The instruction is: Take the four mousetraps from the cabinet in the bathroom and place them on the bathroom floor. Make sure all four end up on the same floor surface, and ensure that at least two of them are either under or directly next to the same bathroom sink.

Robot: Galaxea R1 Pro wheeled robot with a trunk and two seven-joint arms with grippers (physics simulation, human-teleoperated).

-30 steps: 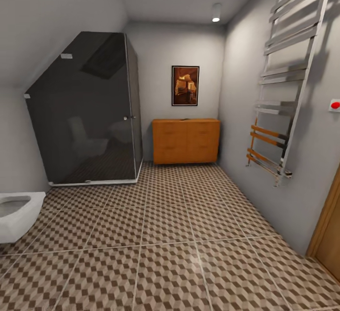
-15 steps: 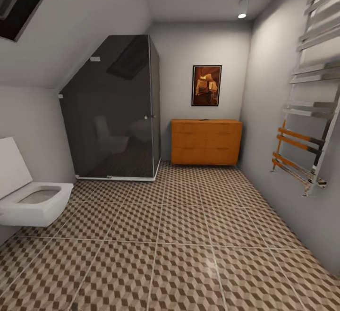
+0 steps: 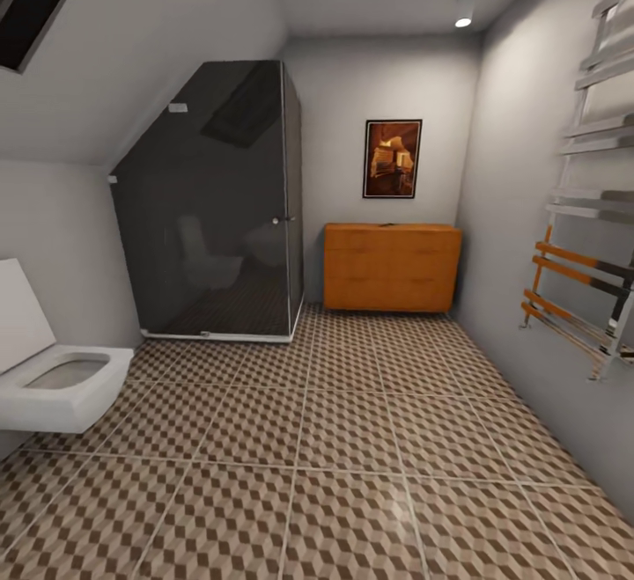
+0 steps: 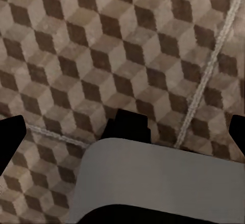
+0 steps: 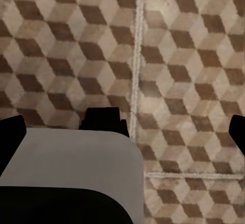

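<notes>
The orange-brown wooden cabinet (image 3: 392,267) stands against the far wall, under a framed picture. A tiny dark speck lies on its top, too small to identify, so the mousetraps are hidden from me. The bathroom floor (image 3: 352,439) with its cube-pattern tiles stretches from me to the cabinet. No sink is in view. In the left wrist view my left gripper (image 4: 124,134) is open above the floor tiles (image 4: 102,55), with nothing between its fingers. In the right wrist view my right gripper (image 5: 124,132) is open too, over the tiles (image 5: 178,71).
A dark glass shower cabin (image 3: 216,210) fills the far left corner beside the cabinet. A white wall-hung toilet (image 3: 62,382) juts out at the left. A chrome towel rail (image 3: 590,210) hangs on the right wall. The ceiling slopes down at the left.
The whole picture has shifted as the camera moved: the toilet has come further into view, the cabinet sits further right and slightly larger, and the towel rail has slid toward the right edge.
</notes>
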